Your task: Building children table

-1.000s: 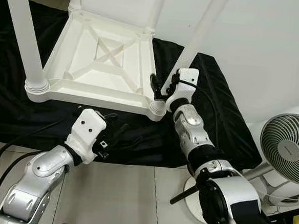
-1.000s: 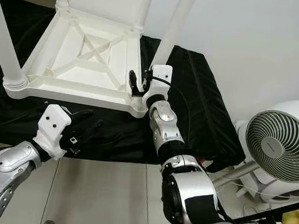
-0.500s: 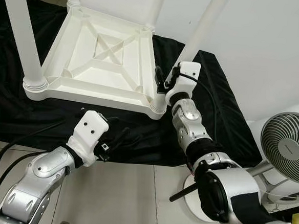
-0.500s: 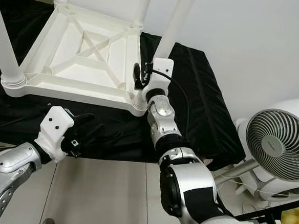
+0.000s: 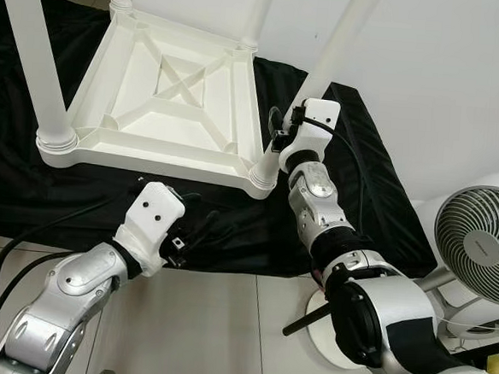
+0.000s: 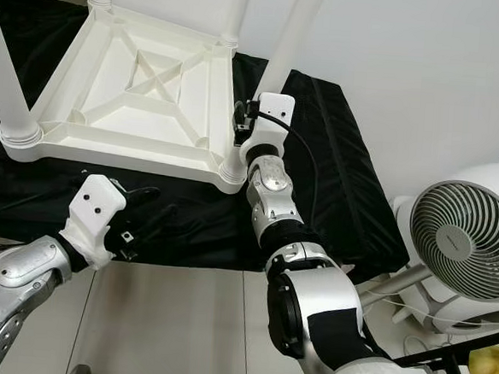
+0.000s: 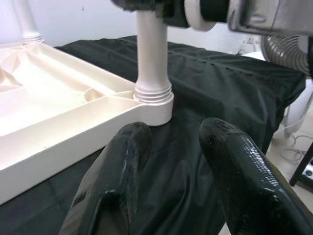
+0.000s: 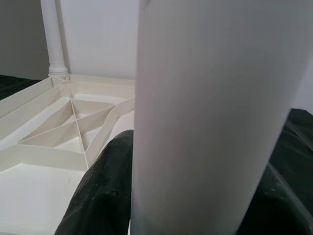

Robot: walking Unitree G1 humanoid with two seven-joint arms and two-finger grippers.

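A white children's table [image 5: 166, 96] lies upside down on a black cloth [image 5: 377, 204], its legs pointing up. The near right leg [image 5: 332, 47] stands in its corner socket [image 5: 263, 175]. My right gripper [image 5: 280, 138] is shut on this leg just above the socket; in the right wrist view the leg [image 8: 205, 112] sits between the black fingers [image 8: 105, 186]. My left gripper [image 5: 197, 222] hovers open over the cloth in front of the table's near edge. The left wrist view has its two fingers [image 7: 122, 166] apart, pointing at the same socket [image 7: 153, 100].
A white fan [image 5: 477, 246] stands on the floor at the right. The white wall rises behind the table. Grey floor tiles [image 5: 205, 329] lie in front of the cloth. A black cable [image 5: 5, 255] runs by my left arm.
My right gripper has moved slightly up along the near right leg and still has it between its fingers. The left gripper has barely moved.
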